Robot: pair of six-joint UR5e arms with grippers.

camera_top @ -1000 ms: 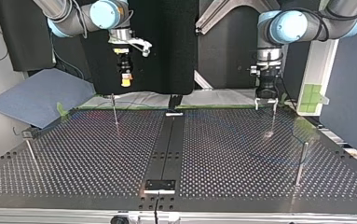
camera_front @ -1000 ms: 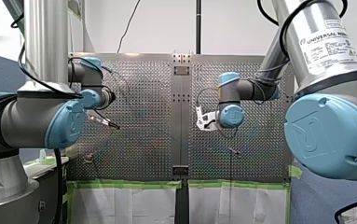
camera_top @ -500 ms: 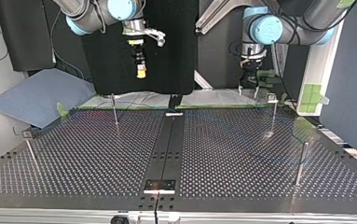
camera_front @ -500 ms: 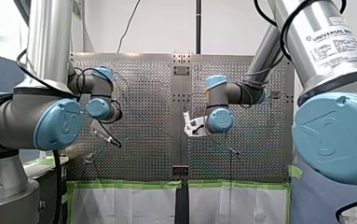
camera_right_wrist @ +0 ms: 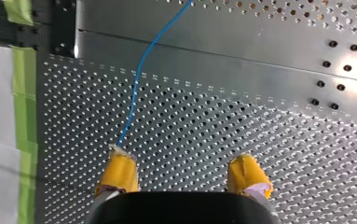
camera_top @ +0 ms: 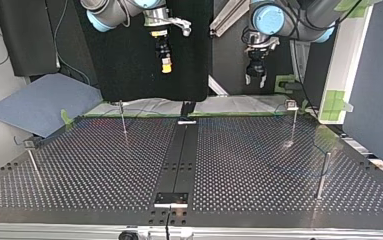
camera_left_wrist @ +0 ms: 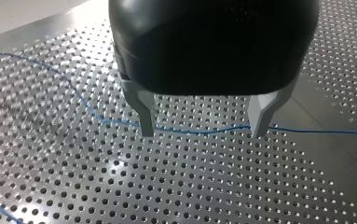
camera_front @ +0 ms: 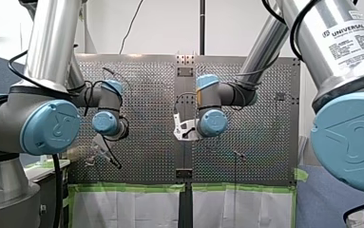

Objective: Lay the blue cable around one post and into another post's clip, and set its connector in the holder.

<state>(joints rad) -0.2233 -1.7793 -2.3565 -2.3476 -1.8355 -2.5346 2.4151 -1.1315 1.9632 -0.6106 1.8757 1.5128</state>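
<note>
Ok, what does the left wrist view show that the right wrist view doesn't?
Only the left wrist view: my left claw, black with bare metal fingers, and the blue cable running crosswise below their tips. Only the right wrist view: my right claw with yellow pads, green tape at the table's edge, and the cable running ahead from beside one pad. Both: the cable lying on the perforated table, and an open claw gripping nothing.

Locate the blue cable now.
Left wrist view: the blue cable lies on the perforated table, running across beneath my open left gripper, not gripped.
</note>
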